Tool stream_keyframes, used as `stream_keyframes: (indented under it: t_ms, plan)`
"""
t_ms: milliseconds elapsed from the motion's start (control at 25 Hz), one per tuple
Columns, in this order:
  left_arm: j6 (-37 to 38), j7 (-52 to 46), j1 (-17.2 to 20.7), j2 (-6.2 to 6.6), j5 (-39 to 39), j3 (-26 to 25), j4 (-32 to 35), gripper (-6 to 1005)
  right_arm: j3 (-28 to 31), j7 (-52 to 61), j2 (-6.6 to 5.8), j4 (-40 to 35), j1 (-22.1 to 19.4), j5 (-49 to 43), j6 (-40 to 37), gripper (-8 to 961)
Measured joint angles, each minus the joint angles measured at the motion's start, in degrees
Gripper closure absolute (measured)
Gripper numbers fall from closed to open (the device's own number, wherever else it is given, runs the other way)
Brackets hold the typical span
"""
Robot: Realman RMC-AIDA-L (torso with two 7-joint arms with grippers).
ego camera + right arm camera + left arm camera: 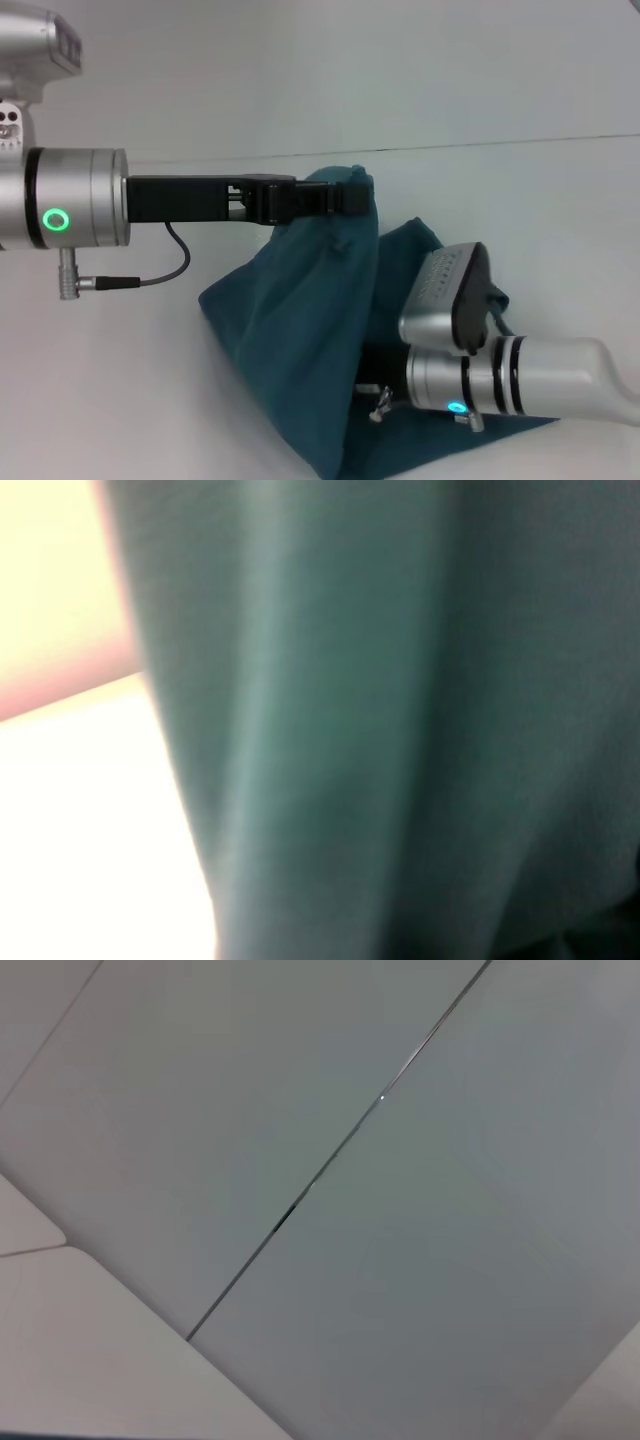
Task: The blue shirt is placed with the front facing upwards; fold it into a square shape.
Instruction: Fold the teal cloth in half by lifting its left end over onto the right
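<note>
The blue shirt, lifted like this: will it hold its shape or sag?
Likely sag: the blue shirt hangs in loose folds from the left tool. Probably light, since one pinched edge carries it. The right tool sits low against the cloth.

the table (120, 400) is a plain white surface filling most of the head view, with a thin dark seam running across it at the far side, level with the top of the cloth. the left wrist view shows mostly grey panels beyond the table's edge, with the same pale top only at the lower left. the shirt (290, 340) lies on it as a bunched teal-blue heap, its lower part spread on the table toward the near edge, the upper part lifted off it.
</note>
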Motion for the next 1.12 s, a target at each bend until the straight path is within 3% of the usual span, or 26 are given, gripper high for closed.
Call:
stream_keyframes:
  t_ms: [680,1120]
  plan:
    - [-0.39,0.34,0.28,0.37,-0.23,0.00,0.01,968,3.91,-3.77,0.17,6.36,5.51,-2.05,7.33,942]
    - [-2.51,0.58,0.08,-0.26,-0.23,0.02,0.00,968,7.19,-3.67,-0.58,1.88,-0.73,-1.69,2.86,941]
